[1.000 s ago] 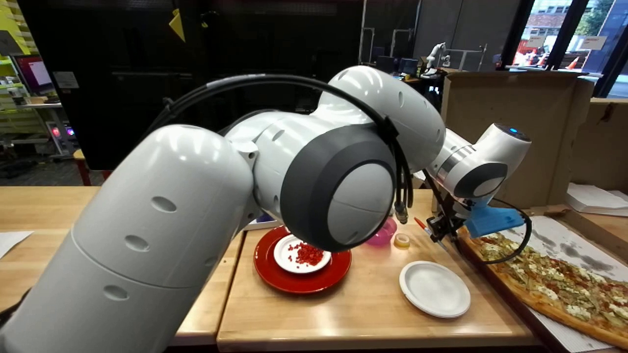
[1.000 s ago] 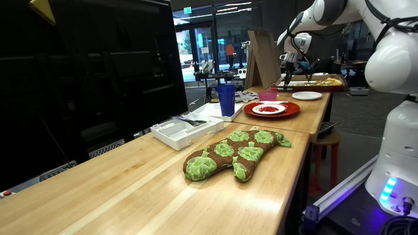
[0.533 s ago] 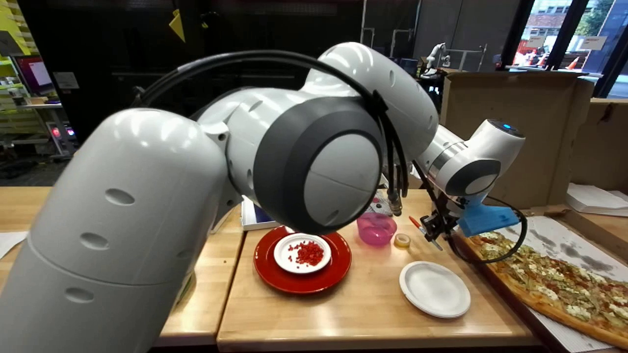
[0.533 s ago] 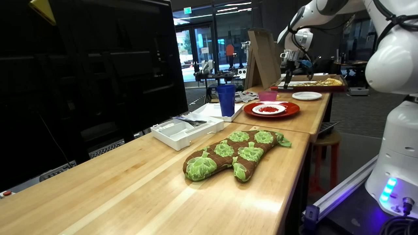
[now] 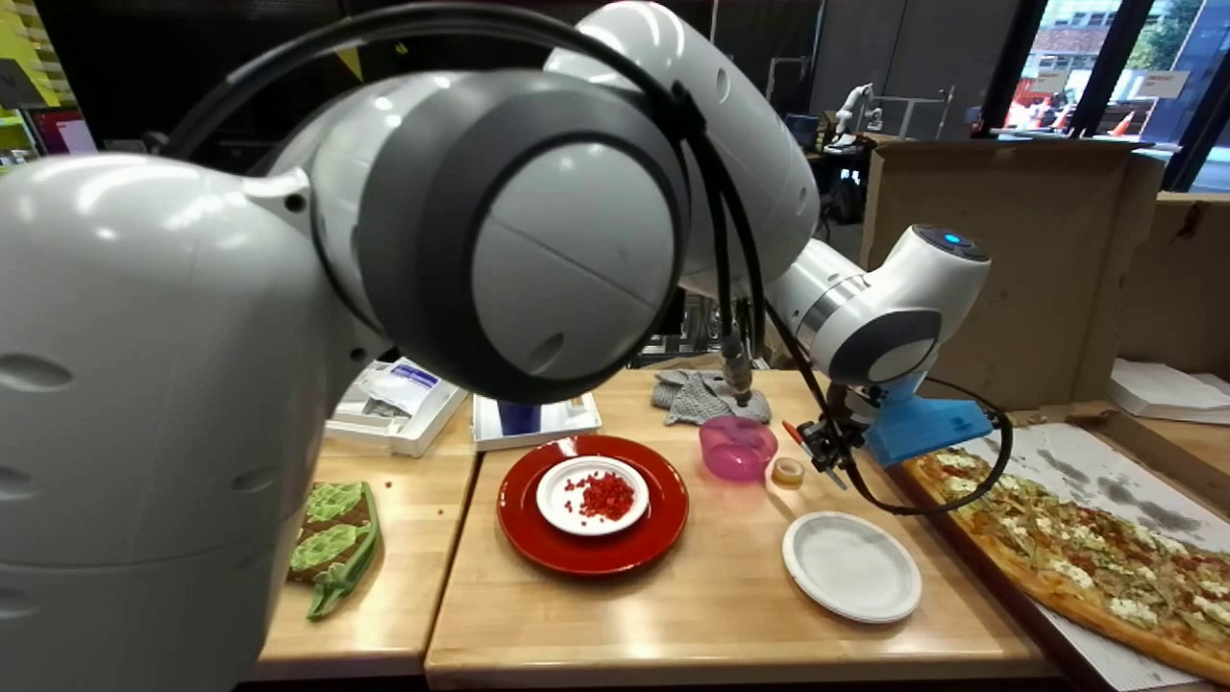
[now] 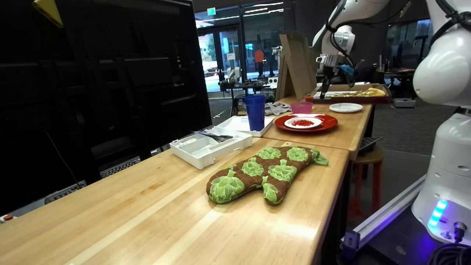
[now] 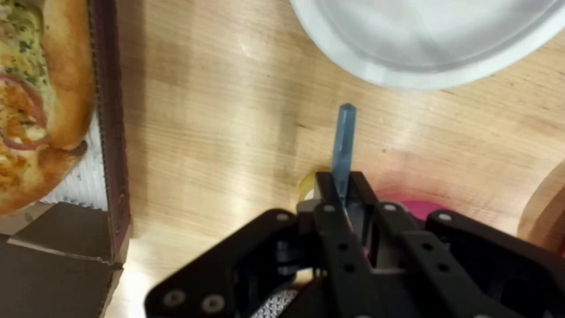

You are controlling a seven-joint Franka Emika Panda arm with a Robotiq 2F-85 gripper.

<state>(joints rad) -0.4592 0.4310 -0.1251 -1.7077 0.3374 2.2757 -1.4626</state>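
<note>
Pizza box (image 7: 112,141): lid (image 5: 1009,259) raised; a pizza (image 5: 1095,548) lies inside, cut off at the wrist view's edge.
Red plate (image 5: 591,558): it bears a smaller white plate (image 5: 550,498), scattered with red bits (image 5: 607,497).
Blue cup (image 6: 255,113): upright in a white tray (image 6: 235,123); we cannot see into it.
White case (image 6: 186,156): it holds small items (image 6: 215,137) that we cannot make out.
Tape roll (image 5: 788,481): mostly hidden behind the jaws in the wrist view.
Oven mitt (image 5: 332,538): partly covered by the arm (image 5: 577,240) in an exterior view.
Pen-like stick (image 7: 344,145): we see it pinched in the jaws over the surface (image 5: 673,615), between pizza box and pink bowl (image 5: 738,449).
Arm: arched across the surface, sharply bent midway, with the jaws pointing downward.
</note>
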